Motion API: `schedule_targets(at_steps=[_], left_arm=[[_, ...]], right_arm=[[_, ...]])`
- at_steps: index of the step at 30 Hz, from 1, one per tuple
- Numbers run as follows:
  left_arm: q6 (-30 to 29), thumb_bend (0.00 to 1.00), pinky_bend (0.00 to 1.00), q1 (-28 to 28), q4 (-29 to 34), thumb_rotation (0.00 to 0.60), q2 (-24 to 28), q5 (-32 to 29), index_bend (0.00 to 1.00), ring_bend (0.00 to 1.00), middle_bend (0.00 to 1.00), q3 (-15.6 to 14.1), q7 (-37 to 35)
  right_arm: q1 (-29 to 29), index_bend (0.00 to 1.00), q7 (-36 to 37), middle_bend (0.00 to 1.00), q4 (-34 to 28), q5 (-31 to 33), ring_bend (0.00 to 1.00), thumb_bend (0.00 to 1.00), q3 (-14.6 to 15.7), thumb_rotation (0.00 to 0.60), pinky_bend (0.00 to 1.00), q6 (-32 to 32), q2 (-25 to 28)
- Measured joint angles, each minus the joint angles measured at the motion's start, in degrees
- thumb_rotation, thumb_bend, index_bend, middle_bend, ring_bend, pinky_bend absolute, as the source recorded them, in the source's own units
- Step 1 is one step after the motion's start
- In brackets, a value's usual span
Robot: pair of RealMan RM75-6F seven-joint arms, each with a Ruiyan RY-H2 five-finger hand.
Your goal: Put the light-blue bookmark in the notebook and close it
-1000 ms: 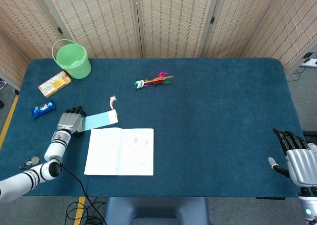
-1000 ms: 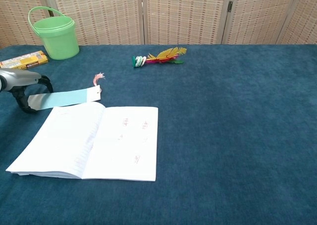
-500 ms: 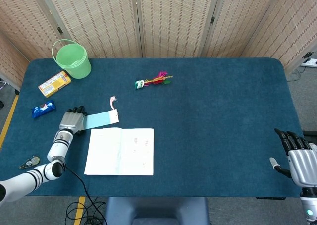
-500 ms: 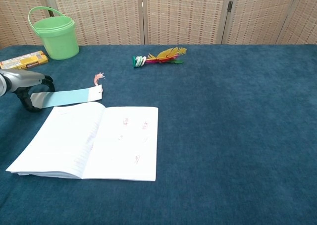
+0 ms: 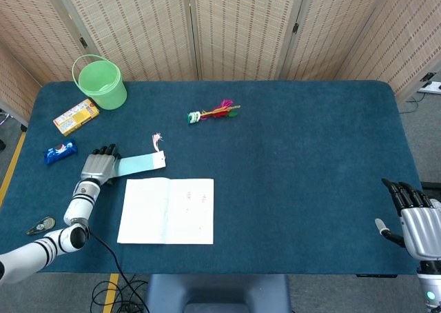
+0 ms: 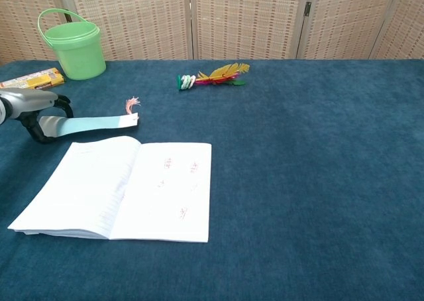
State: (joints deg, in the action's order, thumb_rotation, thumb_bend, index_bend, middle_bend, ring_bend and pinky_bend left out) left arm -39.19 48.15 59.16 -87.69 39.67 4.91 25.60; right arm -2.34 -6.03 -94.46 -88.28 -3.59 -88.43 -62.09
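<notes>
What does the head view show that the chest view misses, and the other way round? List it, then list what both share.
Only the head view shows the right hand, idle with fingers apart at the table's near right edge, the blue snack packet and a small dark item near the left edge.

Only the chest view shows the bookmark's side profile, still on the cloth.

Both show the left hand holding the light-blue bookmark by its end, the open notebook, the green bucket, the yellow box and the feathered shuttlecock.
</notes>
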Motion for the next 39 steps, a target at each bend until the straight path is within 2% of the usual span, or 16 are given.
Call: schedule_targets(at_steps=[13, 24, 31, 39], left_arm=[[-2.8, 0.40, 0.14, -1.8, 7.4, 0.600, 4.8, 9.2, 0.33, 0.00, 0.00, 1.4, -6.0], [-5.5, 0.40, 0.14, -2.9, 15.1, 0.600, 8.7, 22.6, 0.33, 0.00, 0.00, 2.1, -14.4], [-7.4, 0.40, 0.14, -3.0, 21.5, 0.600, 11.3, 31.7, 0.33, 0.00, 0.00, 1.2, -17.7], [-8.5, 0.40, 0.14, -2.6, 26.4, 0.600, 12.8, 40.8, 0.32, 0.00, 0.00, -1.7, -18.8]], right_arm=[[0.0, 0.13, -0.2, 0.21, -0.2, -0.3, 0.15, 0.19, 0.0, 0.600, 0.24, -0.2, 0.0], [-0.2, 0.13, -1.0, 0.21, -1.0, -0.8, 0.15, 0.19, -0.3, 0.600, 0.24, -0.6, 0.6], [-0.1, 0.13, -1.4, 0.21, -1.4, -0.7, 0.15, 0.19, -0.2, 0.600, 0.24, -0.6, 0.9], [-0.1, 0.13, -1.3, 0.21, -1.3, -0.9, 0.15, 0.19, -0.1, 0.600, 0.24, -0.6, 1.0]])
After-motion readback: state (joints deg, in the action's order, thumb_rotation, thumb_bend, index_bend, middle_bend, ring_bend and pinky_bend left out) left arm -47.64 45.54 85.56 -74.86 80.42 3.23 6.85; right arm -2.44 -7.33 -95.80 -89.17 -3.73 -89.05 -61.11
